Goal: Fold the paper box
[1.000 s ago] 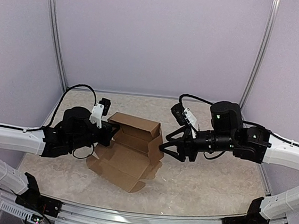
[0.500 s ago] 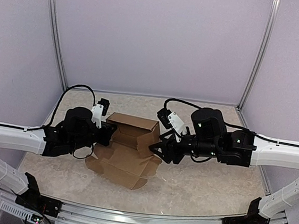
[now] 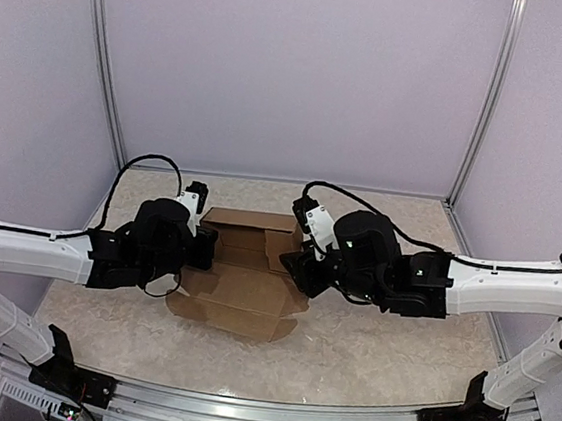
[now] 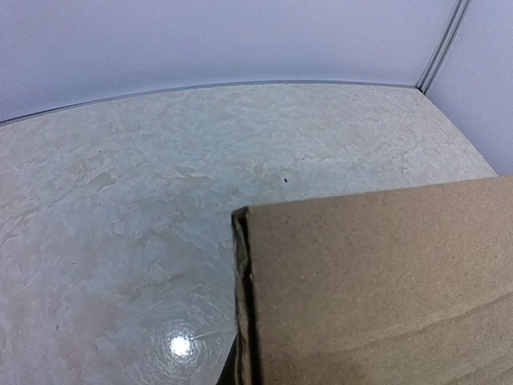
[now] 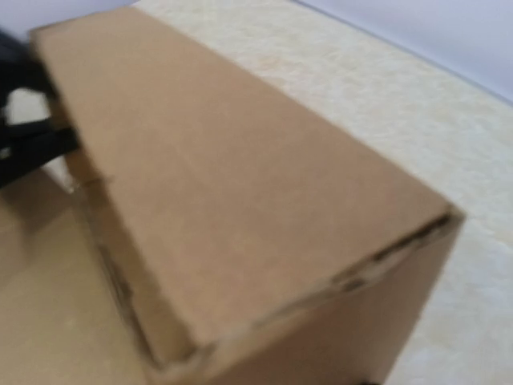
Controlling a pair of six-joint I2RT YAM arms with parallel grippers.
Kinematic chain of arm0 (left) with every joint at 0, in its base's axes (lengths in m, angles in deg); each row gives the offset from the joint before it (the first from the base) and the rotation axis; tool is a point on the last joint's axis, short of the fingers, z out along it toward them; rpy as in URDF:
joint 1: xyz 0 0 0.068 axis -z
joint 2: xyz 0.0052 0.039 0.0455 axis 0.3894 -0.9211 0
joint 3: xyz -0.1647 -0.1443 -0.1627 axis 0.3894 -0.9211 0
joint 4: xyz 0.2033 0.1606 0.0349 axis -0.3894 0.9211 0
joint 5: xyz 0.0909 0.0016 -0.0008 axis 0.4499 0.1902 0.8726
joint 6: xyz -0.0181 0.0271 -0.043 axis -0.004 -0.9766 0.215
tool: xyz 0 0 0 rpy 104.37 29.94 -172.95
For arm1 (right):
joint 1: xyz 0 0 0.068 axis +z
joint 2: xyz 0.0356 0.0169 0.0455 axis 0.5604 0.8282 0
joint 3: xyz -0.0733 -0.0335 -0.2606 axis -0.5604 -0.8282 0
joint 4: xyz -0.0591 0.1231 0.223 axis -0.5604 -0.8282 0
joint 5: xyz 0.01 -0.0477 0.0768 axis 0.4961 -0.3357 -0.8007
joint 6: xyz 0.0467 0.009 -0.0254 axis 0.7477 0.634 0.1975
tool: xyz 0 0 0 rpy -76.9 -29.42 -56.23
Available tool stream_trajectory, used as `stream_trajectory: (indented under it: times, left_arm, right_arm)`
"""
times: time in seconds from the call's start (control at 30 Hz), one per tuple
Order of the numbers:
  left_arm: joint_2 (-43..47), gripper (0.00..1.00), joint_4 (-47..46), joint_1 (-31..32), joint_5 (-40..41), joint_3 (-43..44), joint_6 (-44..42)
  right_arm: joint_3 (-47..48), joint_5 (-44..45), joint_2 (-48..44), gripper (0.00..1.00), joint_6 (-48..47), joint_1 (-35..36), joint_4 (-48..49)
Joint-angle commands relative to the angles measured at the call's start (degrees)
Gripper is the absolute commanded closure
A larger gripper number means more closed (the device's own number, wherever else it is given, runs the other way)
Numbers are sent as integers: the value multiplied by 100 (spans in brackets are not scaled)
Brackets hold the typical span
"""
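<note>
Between L claw (image 3: 210,249) (closed) & R claw (image 3: 293,268) (state unclear): paper box (image 3: 243,285), half-folded.

Left arm (image 3: 35,253) and right arm (image 3: 504,284) stretch inward, wrists facing, the left gripper (image 3: 207,249) with jaws closed.

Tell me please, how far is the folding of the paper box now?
Done: the paper box has its rear walls raised into a slim rectangular shell. In hand: the left fingers, closed, and the right fingers are at its two ends. Left: the front panel hangs in the air, not yet folded over, so the box is open.
</note>
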Motion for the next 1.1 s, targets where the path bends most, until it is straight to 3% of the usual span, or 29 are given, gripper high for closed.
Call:
stream_trajectory:
  times: [0.0, 0.57, 0.9, 1.07]
  left_arm:
    - [-70, 100, 286, 183, 98, 271, 217]
    - [-325, 100, 569, 347, 201, 519, 647]
    - [-506, 100, 575, 413, 148, 613, 697]
    - [-515, 100, 664, 426, 245, 667, 811]
  right_arm:
    - [105, 709, 225, 51, 239, 135, 642]
    - [492, 2123, 1285, 76, 391, 396, 1604]
    - [1023, 2928, 2010, 100, 114, 622, 1907]
    - [1061, 3184, 2172, 100, 73, 724, 2215]
